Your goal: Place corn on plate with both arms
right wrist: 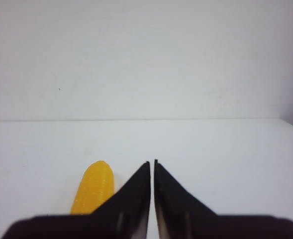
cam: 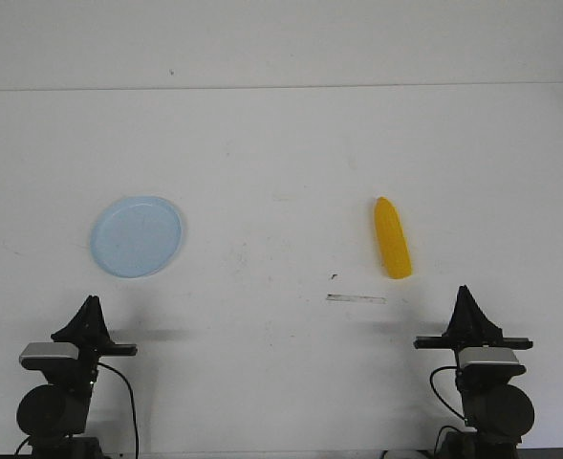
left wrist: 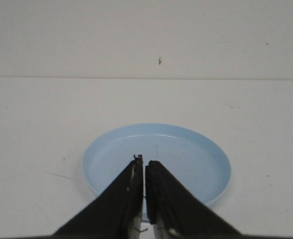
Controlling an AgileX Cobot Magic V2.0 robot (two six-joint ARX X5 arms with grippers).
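The yellow corn [cam: 392, 238] lies on the white table right of centre, its tapered end pointing away from me. The pale blue plate [cam: 137, 235] sits empty on the left. My left gripper [cam: 91, 304] is shut and empty, near the front edge, just short of the plate [left wrist: 201, 164]. My right gripper [cam: 465, 293] is shut and empty, near the front edge, to the right of the corn and nearer me. In the right wrist view the corn [right wrist: 92, 189] shows beside the shut gripper [right wrist: 152, 162]. In the left wrist view the shut gripper [left wrist: 144, 159] points at the plate.
A short dark mark [cam: 356, 298] and a small speck [cam: 333, 276] lie on the table in front of the corn. The table's far edge [cam: 281, 88] meets a pale wall.
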